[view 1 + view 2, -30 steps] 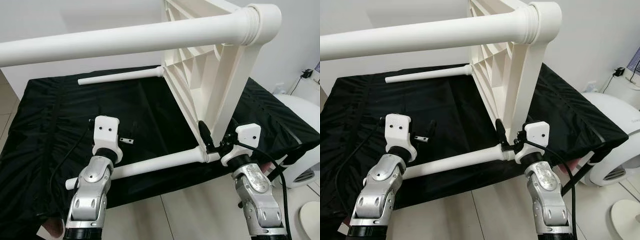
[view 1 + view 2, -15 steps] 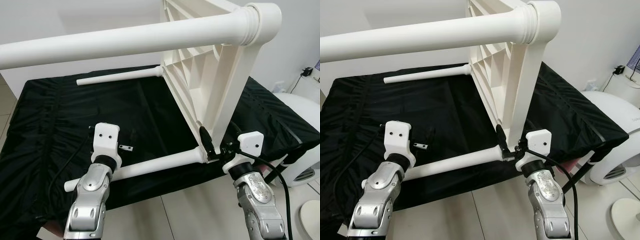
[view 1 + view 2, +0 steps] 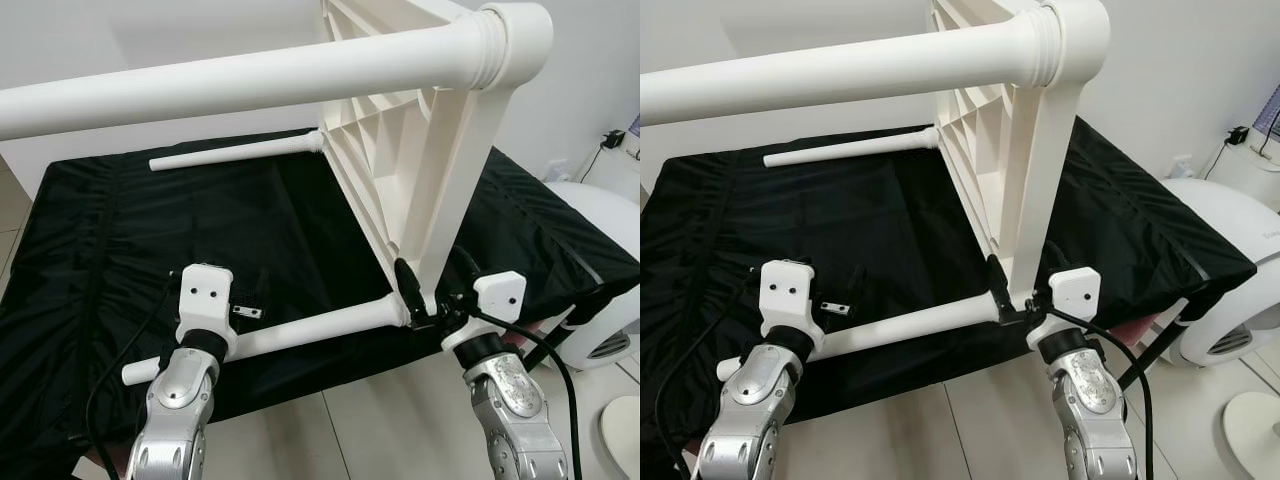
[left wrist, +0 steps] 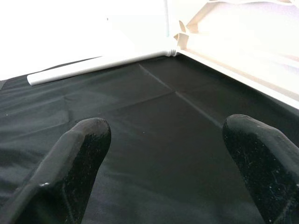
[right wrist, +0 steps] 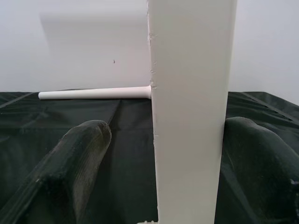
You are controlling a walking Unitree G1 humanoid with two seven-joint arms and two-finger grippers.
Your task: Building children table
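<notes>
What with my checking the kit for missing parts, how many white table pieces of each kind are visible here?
Table legs: 3 (upper, far, near)
Tabletop panel: 1
Total: 4

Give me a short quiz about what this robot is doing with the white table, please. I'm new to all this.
1. True or false: the left claw is holding something.
2. What stands between the right claw fingers? A) the white tabletop edge B) a cable C) a screw
3. Fill in: the table rests on its side on a ___ cloth.

Key: 1 false; 2 A; 3 black.
</notes>
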